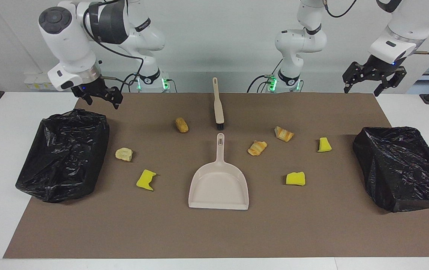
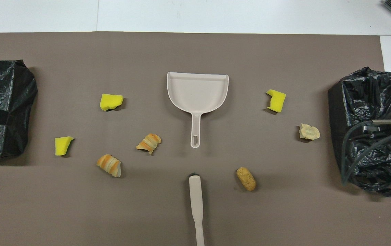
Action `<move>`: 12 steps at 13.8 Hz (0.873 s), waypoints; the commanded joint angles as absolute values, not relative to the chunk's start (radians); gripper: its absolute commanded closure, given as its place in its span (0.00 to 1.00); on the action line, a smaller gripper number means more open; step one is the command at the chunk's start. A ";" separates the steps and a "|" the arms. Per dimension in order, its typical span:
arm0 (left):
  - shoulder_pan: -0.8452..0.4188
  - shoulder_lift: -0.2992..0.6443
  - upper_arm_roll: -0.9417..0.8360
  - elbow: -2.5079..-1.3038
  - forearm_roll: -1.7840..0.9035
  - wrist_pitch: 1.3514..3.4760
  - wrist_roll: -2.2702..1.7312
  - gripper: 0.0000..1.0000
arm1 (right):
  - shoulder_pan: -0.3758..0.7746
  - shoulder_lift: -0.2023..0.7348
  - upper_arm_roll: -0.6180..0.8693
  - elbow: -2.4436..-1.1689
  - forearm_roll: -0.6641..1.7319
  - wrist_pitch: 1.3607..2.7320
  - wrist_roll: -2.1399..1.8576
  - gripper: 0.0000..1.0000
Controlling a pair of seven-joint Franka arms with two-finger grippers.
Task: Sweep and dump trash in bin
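Several scraps of trash lie on the brown mat around a beige dustpan (image 1: 219, 183) (image 2: 197, 90). These include yellow sponge chunks (image 1: 146, 180) (image 1: 295, 179) (image 1: 324, 144), two striped bread lumps (image 1: 257, 147) (image 1: 283, 134), a brown lump (image 1: 181, 125) and a pale lump (image 1: 124, 154). A beige brush (image 1: 218, 105) (image 2: 196, 201) lies nearer to the robots than the dustpan, in line with its handle. My right gripper (image 1: 103, 102) is open and empty, raised over the near edge of a black-lined bin (image 1: 64, 153). My left gripper (image 1: 361, 92) is open and empty, raised over the other bin at the left arm's end.
A second black-lined bin (image 1: 402, 165) (image 2: 0, 109) stands at the left arm's end of the mat. The first bin shows in the overhead view (image 2: 366, 102), with the right arm's cables over it. White table surrounds the brown mat (image 1: 214, 232).
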State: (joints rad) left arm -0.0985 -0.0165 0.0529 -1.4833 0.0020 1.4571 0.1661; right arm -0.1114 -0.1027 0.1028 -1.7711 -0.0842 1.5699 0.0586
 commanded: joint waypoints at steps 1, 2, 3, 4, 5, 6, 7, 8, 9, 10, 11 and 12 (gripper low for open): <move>-0.114 -0.025 0.069 -1.489 -0.011 1.454 0.178 0.00 | -0.136 -0.034 0.100 -1.671 -0.060 1.549 -0.041 0.00; -0.115 -0.025 0.069 -1.488 -0.011 1.454 0.167 0.00 | -0.135 0.003 0.100 -1.613 -0.057 1.525 -0.043 0.00; -0.115 -0.025 0.069 -1.488 -0.009 1.450 0.164 0.00 | -0.133 0.036 0.100 -1.553 -0.060 1.500 -0.043 0.00; -0.115 -0.026 0.068 -1.485 -0.008 1.447 0.167 0.00 | -0.133 0.066 0.100 -1.504 -0.061 1.470 -0.043 0.00; -0.115 -0.032 0.067 -1.483 -0.008 1.450 0.167 0.00 | -0.136 0.086 0.100 -1.477 -0.063 1.459 -0.043 0.00; -0.114 -0.041 0.067 -1.485 -0.008 1.444 0.167 0.00 | -0.126 0.097 0.098 -1.476 -0.064 1.465 -0.038 0.00; -0.114 -0.044 0.067 -1.485 -0.008 1.443 0.166 0.00 | -0.123 0.094 0.098 -1.476 -0.061 1.465 -0.031 0.00; -0.114 -0.044 0.067 -1.488 -0.008 1.443 0.163 0.00 | -0.124 0.094 0.098 -1.476 -0.063 1.463 -0.029 0.00; -0.121 -0.051 0.063 -1.494 -0.008 1.445 0.163 0.00 | -0.124 0.092 0.098 -1.476 -0.061 1.462 -0.029 0.00; -0.126 -0.066 0.060 -1.520 -0.008 1.454 0.163 0.00 | -0.126 0.089 0.098 -1.474 -0.060 1.456 -0.029 0.00; -0.126 -0.080 0.057 -1.541 -0.009 1.457 0.161 0.00 | -0.126 0.089 0.098 -1.474 -0.060 1.456 -0.029 0.00; -0.129 -0.092 0.054 -1.563 -0.011 1.460 0.161 0.00 | -0.126 0.089 0.097 -1.474 -0.045 1.456 -0.028 0.00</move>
